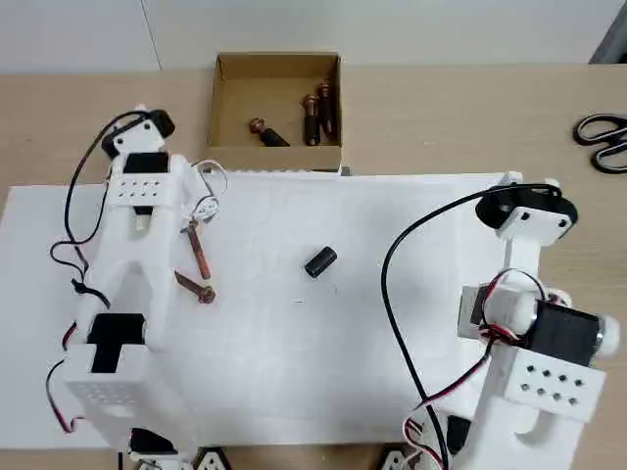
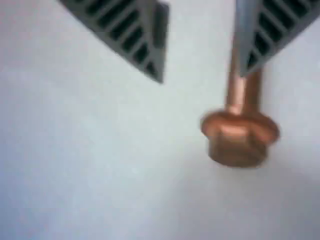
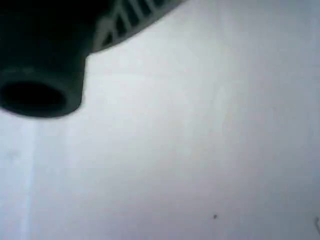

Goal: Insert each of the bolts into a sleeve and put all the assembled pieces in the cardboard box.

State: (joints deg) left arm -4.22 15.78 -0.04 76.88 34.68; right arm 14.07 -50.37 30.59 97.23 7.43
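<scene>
Two copper bolts lie on the white sheet by the left arm, one lengthwise and one slanted just below it. My left gripper hangs open low over the sheet. A bolt shows head-first there, its shaft running under one finger. A loose black sleeve lies mid-sheet. My right gripper is drawn back at the right, and a black sleeve sits against its finger, open end showing. The cardboard box at the back holds three assembled pieces.
The white sheet covers most of the wooden table. Scissors lie at the far right edge. Cables loop from both arms, a black one arching over the sheet's right half.
</scene>
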